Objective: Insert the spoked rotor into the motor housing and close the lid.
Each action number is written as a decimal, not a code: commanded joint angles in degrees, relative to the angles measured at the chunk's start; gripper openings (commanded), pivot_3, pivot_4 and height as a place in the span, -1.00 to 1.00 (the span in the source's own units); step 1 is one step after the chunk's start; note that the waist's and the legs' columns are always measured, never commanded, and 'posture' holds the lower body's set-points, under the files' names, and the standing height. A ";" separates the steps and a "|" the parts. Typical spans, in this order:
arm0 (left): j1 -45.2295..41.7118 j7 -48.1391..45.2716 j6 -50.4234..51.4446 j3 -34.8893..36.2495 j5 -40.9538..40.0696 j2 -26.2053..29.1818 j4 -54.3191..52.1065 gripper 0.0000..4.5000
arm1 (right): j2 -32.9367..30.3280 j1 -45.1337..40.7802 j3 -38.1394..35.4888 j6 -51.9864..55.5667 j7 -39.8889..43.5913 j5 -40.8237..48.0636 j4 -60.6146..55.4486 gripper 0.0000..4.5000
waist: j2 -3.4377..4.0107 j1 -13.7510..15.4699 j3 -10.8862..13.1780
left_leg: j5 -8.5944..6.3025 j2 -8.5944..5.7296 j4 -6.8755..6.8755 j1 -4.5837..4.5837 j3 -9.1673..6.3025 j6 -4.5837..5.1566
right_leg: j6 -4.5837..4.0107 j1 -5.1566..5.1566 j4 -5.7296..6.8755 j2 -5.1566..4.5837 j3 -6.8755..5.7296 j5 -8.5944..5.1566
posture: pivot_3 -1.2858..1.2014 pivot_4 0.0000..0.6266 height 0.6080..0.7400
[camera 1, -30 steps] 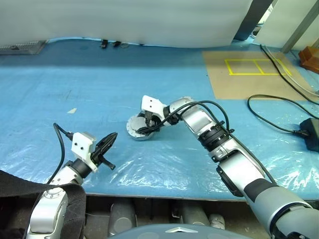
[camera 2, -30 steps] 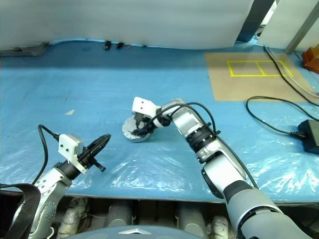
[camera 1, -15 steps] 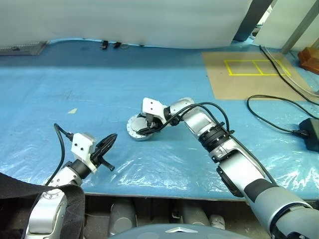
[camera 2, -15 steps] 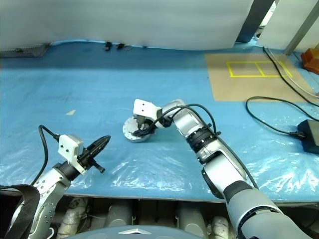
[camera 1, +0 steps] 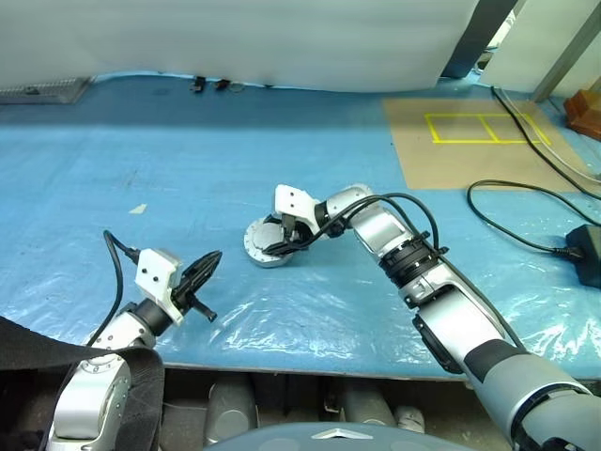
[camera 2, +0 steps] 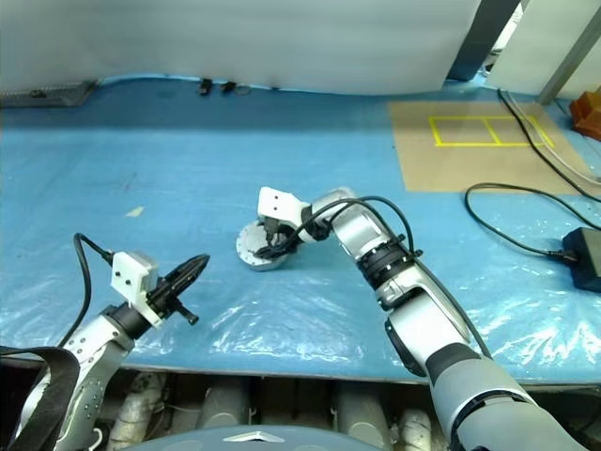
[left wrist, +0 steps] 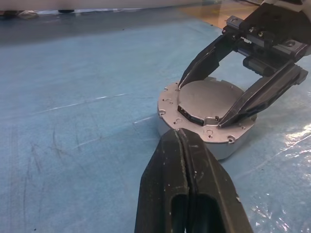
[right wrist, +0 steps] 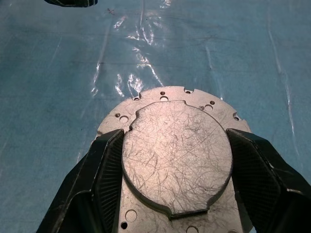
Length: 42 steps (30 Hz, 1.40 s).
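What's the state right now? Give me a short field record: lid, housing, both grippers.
lid: plain grey face up, lying on the housing, between the right fingers
motor housing: on the blue sheet, flange visible around the lid
right gripper: fingers against opposite edges of the lid
left gripper: shut, empty, apart from the housing
rotor: not visible, lid covers the opening

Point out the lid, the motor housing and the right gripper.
lid (right wrist: pixel 176 158), right wrist view, plain grey face.
motor housing (left wrist: pixel 168 100), left wrist view, flange rim.
right gripper (left wrist: pixel 200 103), left wrist view, midway between its fingertips, over the lid.
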 commanded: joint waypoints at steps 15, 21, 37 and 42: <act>-19.15 -0.75 3.53 -6.30 3.18 1.17 7.56 -1.00 | 0.60 2.26 -0.32 7.58 0.23 0.41 -2.65 0.31 | 0.01 0.00 -0.01 | 0.01 -0.02 0.00 -0.03 0.00 -0.01 | -0.01 -0.02 0.02 0.01 0.02 0.00 | 0.03 -0.52 1.00; -23.99 -5.48 6.86 -11.43 4.43 2.75 14.40 -1.00 | 0.80 1.52 -0.66 8.61 0.22 0.57 -3.29 0.31 | 0.02 -0.15 -0.01 | 0.01 -0.02 -0.05 -0.06 0.00 -0.01 | -0.01 -0.07 0.00 0.01 0.04 0.00 | 0.03 -0.52 1.00; -27.23 -7.55 8.47 -16.23 8.29 2.30 18.81 -1.00 | 0.99 1.56 -3.50 8.36 -1.01 2.94 -5.55 0.99 | 0.08 0.03 -0.04 | 0.12 -0.03 -0.04 -0.02 -0.02 -0.19 | -0.01 -0.02 0.02 -0.01 0.03 0.00 | 0.03 -0.52 1.00; -27.02 -8.19 9.44 -16.75 8.14 2.37 18.38 -1.00 | 1.21 0.15 -5.64 6.20 -2.76 4.01 -4.14 0.99 | 0.08 0.02 -0.04 | 0.12 -0.04 -0.02 -0.03 -0.02 -0.20 | -0.01 -0.02 0.02 -0.02 0.03 0.00 | 0.03 -0.52 1.00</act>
